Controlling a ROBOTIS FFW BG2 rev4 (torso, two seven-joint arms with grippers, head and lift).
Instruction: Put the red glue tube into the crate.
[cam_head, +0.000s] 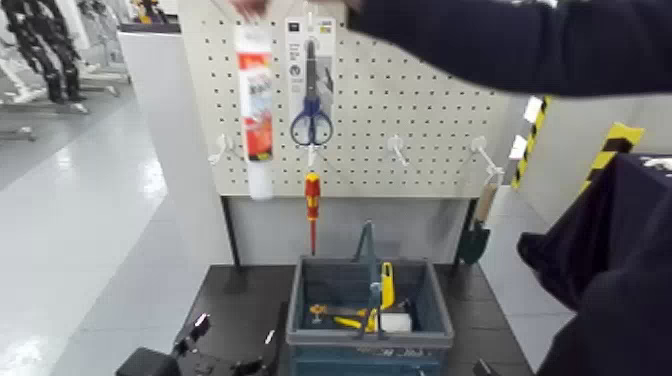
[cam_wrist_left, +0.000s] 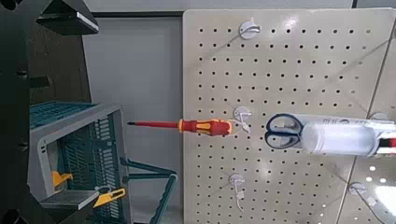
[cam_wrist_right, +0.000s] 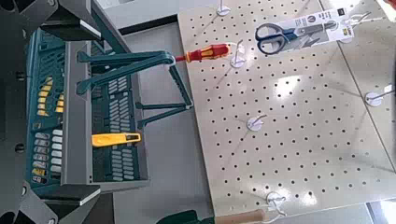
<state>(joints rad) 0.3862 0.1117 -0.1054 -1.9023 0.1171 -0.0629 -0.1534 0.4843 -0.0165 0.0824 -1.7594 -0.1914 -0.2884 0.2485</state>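
The red glue tube (cam_head: 256, 110), red and white, hangs upright at the upper left of the pegboard (cam_head: 400, 110), with a person's hand (cam_head: 262, 8) at its top. Its white end also shows in the left wrist view (cam_wrist_left: 338, 140). The blue-grey crate (cam_head: 300, 300) with its upright handle stands on the dark table below the board. My left gripper (cam_head: 198, 332) is low at the front left, open and empty, with its fingers (cam_wrist_left: 65, 17) wide apart. My right gripper (cam_head: 485, 368) is at the front right edge, open and empty, its fingers (cam_wrist_right: 65, 11) spread towards the crate (cam_wrist_right: 75, 112).
Blue-handled scissors on a white card (cam_head: 311, 90) and a red-and-yellow screwdriver (cam_head: 312, 205) hang beside the tube. Yellow-handled tools (cam_head: 385, 285) lie in the crate. The person's dark sleeve (cam_head: 500, 40) spans the top, and their body (cam_head: 610, 270) fills the right. A trowel (cam_head: 475, 235) hangs at the right.
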